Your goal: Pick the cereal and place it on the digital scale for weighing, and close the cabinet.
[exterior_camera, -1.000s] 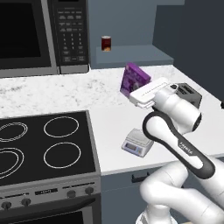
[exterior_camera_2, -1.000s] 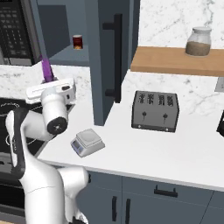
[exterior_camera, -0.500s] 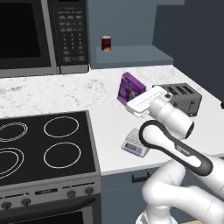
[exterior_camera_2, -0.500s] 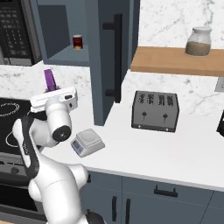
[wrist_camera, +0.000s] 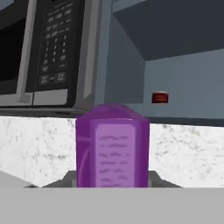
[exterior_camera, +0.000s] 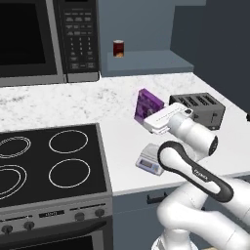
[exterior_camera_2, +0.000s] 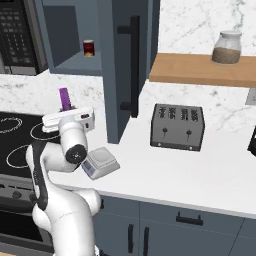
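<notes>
digital scale point(exterior_camera: 150, 160) part-hidden by arm, microwave point(exterior_camera: 34, 41) cropped

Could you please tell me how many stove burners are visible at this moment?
4: on the black stovetop left of the scale, two rear burners and two front burners. The leftmost two are cut off by the picture edge, so more may lie beyond.

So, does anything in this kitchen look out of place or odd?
The cabinet door hangs wide open over the counter, a red can inside. The purple cereal box is up in the air, clamped in the gripper, not on the scale.
</notes>
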